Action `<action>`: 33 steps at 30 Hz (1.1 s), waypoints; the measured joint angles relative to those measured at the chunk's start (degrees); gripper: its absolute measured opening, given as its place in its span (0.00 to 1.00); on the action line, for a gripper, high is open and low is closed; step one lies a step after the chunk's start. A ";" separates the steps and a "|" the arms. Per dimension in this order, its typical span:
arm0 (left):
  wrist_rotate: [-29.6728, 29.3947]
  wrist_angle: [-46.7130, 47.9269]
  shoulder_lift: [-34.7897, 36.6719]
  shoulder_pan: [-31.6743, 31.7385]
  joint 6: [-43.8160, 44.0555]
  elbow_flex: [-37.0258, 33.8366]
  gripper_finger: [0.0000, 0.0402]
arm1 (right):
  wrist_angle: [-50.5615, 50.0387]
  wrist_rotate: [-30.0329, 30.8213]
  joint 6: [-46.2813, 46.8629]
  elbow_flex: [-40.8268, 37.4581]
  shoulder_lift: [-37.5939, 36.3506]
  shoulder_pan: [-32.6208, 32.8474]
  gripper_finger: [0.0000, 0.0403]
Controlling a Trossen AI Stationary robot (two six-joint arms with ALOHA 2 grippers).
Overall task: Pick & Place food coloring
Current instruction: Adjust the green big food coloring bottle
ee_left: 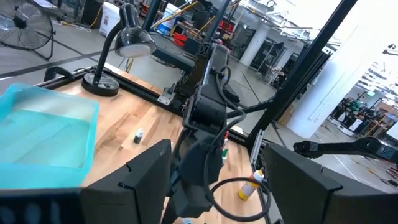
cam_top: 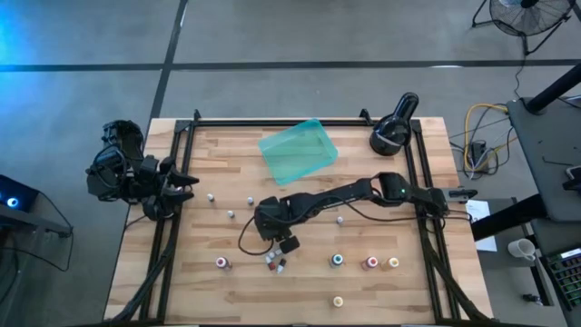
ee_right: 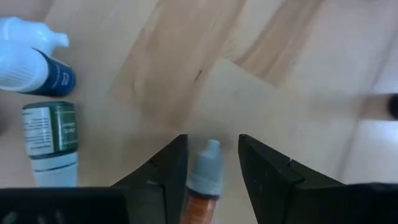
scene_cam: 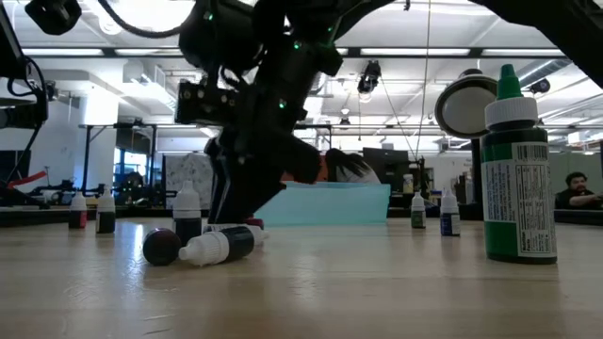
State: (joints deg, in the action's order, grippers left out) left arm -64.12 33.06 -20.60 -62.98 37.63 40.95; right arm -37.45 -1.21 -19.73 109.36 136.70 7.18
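Right gripper jaws half open, not yet gripping, straddle an orange bottle lying between them: close squarely on its body, then lift straight, minding the green bottle and blue bottle just beside; left gripper waits partly open, empty.

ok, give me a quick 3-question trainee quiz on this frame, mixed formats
1. True or false: the teal tray already holds several food coloring bottles.
2. Multiple choice: what sits between the right gripper fingers? A) a dark blue bottle B) an orange bottle with a pale cap C) nothing
3. Short answer: where is the left gripper?

Key
1. False; the tray looks empty, and the bottles stand or lie on the table.
2. B
3. At the table's left edge, open, away from the bottles.
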 joint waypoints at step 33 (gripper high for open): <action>-0.02 0.02 0.00 -0.02 0.37 0.00 0.56 | -4.21 -0.09 14.17 0.52 -0.35 -0.23 0.30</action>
State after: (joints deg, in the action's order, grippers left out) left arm -64.14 33.08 -20.60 -63.00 37.99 40.95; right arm -41.66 -1.30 -5.55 109.88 136.35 6.95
